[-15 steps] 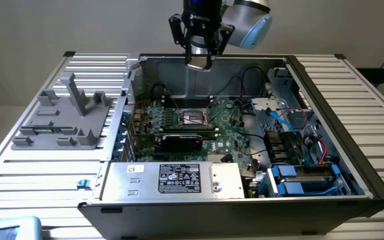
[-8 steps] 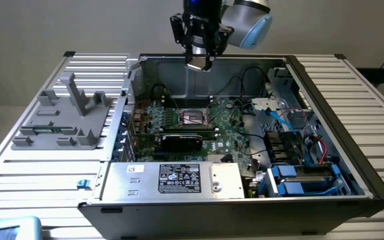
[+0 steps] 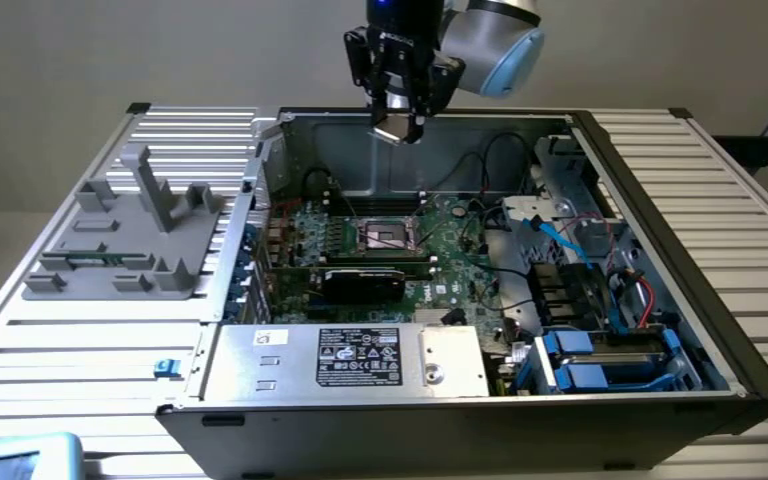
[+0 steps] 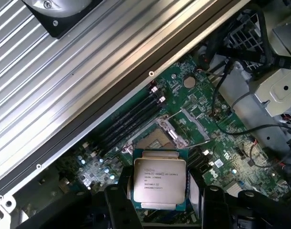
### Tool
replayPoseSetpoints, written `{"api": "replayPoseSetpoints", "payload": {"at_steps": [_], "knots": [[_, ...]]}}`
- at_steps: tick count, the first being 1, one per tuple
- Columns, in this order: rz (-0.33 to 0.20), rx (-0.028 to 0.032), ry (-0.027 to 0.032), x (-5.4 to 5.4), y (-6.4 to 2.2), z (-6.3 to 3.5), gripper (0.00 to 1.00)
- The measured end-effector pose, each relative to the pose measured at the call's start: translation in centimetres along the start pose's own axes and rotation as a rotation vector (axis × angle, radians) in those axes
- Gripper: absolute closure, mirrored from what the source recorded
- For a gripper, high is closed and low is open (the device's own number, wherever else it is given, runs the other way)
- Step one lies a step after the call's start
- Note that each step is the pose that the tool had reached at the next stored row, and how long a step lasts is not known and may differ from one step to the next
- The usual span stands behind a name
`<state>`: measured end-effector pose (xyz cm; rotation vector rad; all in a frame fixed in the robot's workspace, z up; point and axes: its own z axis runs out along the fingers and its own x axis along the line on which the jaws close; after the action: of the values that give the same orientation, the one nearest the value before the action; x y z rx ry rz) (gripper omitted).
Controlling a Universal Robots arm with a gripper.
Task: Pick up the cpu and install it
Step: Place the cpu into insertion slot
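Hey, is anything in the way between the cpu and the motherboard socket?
Nothing visible. The end effector holds the cpu in open air above the case, and the socket lies uncovered, its frame flipped open.

The exterior view looks down at a slant on the open computer case point(image 3: 464, 435), far enough back to take in the whole case, the ribbed tabletop point(image 3: 77, 350) around it and the arm point(image 3: 491, 40) at upper centre of the frame. The wrist view looks down from close above, past the tool point(image 4: 160, 195) and its chip point(image 4: 159, 181). Both views share the green circuit board point(image 3: 458, 265) and its socket point(image 3: 387, 236).
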<state>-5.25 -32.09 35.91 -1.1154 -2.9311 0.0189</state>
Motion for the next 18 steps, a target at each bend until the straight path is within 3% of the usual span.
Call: {"api": "replayPoseSetpoints", "payload": {"at_steps": [18], "knots": [[0.292, -0.0002, 0.0038, 0.00, 0.01, 0.61, 0.44]]}}
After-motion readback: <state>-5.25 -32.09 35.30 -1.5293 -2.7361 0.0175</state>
